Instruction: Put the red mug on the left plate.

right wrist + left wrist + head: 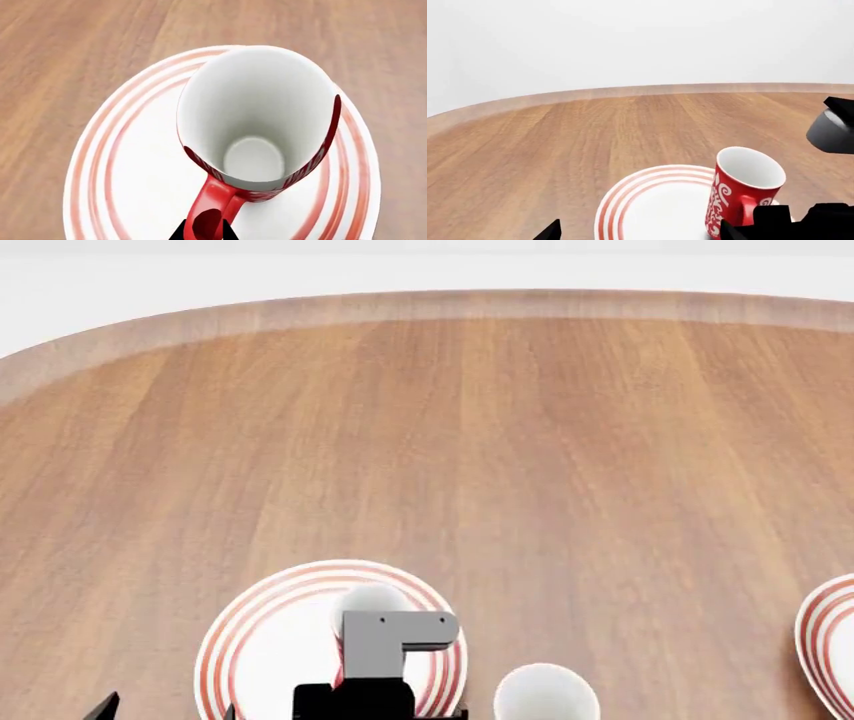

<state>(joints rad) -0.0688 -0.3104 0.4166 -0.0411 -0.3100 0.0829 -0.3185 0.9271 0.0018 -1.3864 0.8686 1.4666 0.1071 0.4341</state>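
right gripper (203, 231): closed on handle of red mug (257, 125), steadying it upright | red mug over left plate (254, 640), table's near edge, contact unclear | white mug (545, 695) beside | left gripper: state unclear | second plate (825, 640) near-right edge

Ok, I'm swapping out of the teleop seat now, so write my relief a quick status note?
Right gripper: at the red mug's handle, fingers barely in view, so grip state unclear.
Left gripper: low beside the left plate, holding nothing visible.
The red mug is upright over the left plate, apparently on it.
Done: mug brought to the plate.
Left: confirm it rests, release, withdraw the right arm.
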